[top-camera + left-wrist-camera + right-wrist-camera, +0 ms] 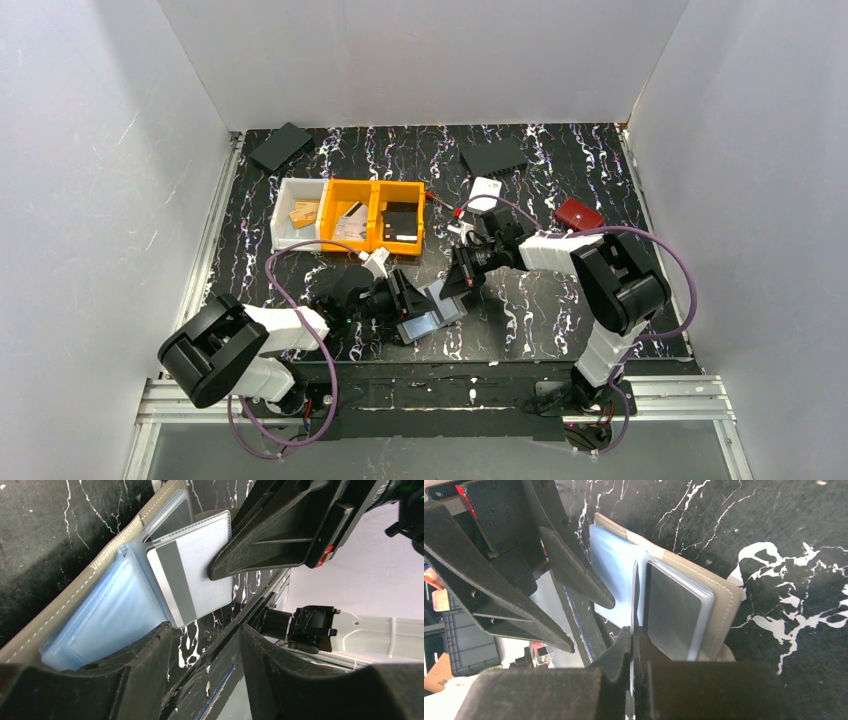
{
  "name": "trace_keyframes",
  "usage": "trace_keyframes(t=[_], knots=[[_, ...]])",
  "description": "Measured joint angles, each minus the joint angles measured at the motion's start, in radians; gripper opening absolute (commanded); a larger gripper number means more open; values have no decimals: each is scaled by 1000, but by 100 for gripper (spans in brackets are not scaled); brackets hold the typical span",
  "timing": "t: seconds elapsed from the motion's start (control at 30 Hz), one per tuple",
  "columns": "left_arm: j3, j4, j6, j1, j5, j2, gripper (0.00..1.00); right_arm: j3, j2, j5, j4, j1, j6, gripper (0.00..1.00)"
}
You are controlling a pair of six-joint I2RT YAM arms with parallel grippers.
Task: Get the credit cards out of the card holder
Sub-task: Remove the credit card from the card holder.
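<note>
Card holder (432, 314) lay opened flat on the black, white-veined table (560, 310), near the front edge and between the two arms. Entries below by size.

- Left arm (250, 340) reached in from the front left and right arm (610, 280) from the front right. Both wrists met over the card holder.
- White bin (297, 212) stood at rear left, touching a pair of orange bins (375, 215). All held small flat items that I could not identify.
- Black pads (281, 146) lay along the back edge, one at the left corner and one nearer the centre.
- Red wallet (579, 213) sat right of centre, well apart from the card holder.
- Small white case (486, 192) lay between the red wallet and the orange bins.

Card holder, close up: it had a taupe stitched rim and pale blue clear sleeves (105, 610) inside.

- Left gripper (205, 635) had its fingers standing apart with nothing clamped between them. One fingertip rested on the pale blue sleeve. The other hung off the holder's near edge, over the table.
- Right gripper (630, 635) was closed tight on the credit card (192, 570), pinching it by one long edge.
- The credit card was silvery-white with a grey stripe and sat over the holder's fold. I could not tell whether its far end was inside a sleeve.
- Second card (674, 612) was grey and sat inside the clear sleeve on the half nearer the right gripper, just beside the pinched card.
</note>
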Motion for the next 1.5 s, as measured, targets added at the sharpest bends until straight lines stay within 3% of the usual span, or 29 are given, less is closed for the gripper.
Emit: trace_keyframes(t=[0.67, 0.87, 1.2, 1.37, 1.5], knots=[[-60, 360, -35, 8, -25, 125, 39, -71, 14, -229, 272, -74, 199, 1], [-60, 395, -43, 10, -21, 135, 32, -76, 14, -261, 314, -81, 232, 1], [-60, 409, -43, 14, -11, 135, 29, -79, 7, -282, 345, -82, 258, 1], [-58, 410, -41, 16, -6, 137, 21, -80, 6, -293, 360, -83, 266, 1], [-55, 407, -38, 20, -1, 145, 6, -80, 6, -299, 364, -85, 269, 1]])
